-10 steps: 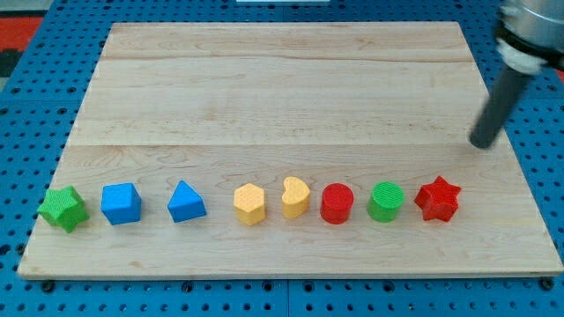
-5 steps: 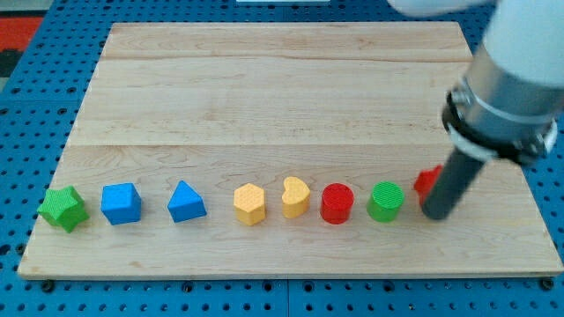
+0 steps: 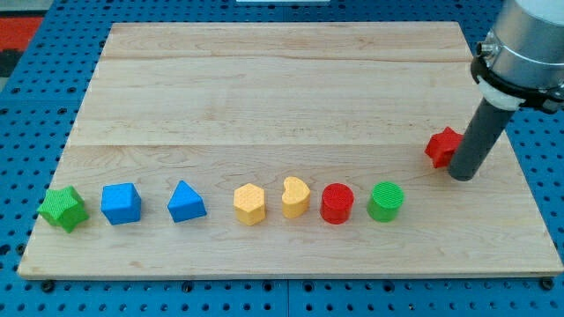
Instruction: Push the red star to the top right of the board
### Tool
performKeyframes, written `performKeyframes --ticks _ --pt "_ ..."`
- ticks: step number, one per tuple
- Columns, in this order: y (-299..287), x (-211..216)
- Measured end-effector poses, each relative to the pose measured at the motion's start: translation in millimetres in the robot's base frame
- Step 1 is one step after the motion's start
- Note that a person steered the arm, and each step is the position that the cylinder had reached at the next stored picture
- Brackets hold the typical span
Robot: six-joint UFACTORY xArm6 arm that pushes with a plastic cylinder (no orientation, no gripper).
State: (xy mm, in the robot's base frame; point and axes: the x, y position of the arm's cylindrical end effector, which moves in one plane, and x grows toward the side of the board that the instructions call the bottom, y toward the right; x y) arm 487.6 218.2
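Right now the tip [image 3: 461,176] touches the red star [image 3: 442,147] from its lower right, so pushing on could slide it leftward instead of up; no hand is present.

No text, label, brand, number or sign can be read anywhere here, on blocks, board or arm.

A: What is the board [image 3: 291,88] made of?
B: Pale planked wood, matt, with fine grain. Around it lies a blue pegboard [image 3: 26,114] studded with holes.
A: And the blocks on the board?
B: Ridged matt plastic, plain on the red star [image 3: 440,146].
A: My tip [image 3: 460,174]?
B: A smooth dark matt rod, touching the star.
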Motion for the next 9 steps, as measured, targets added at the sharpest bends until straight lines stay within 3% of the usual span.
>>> performKeyframes --ticks 2,3,5,6,8,9 --pt "-57 -135" --pt "-18 -186" --pt "39 -186" --pt "-1 -212" --pt "26 -201" --pt "-12 -202"
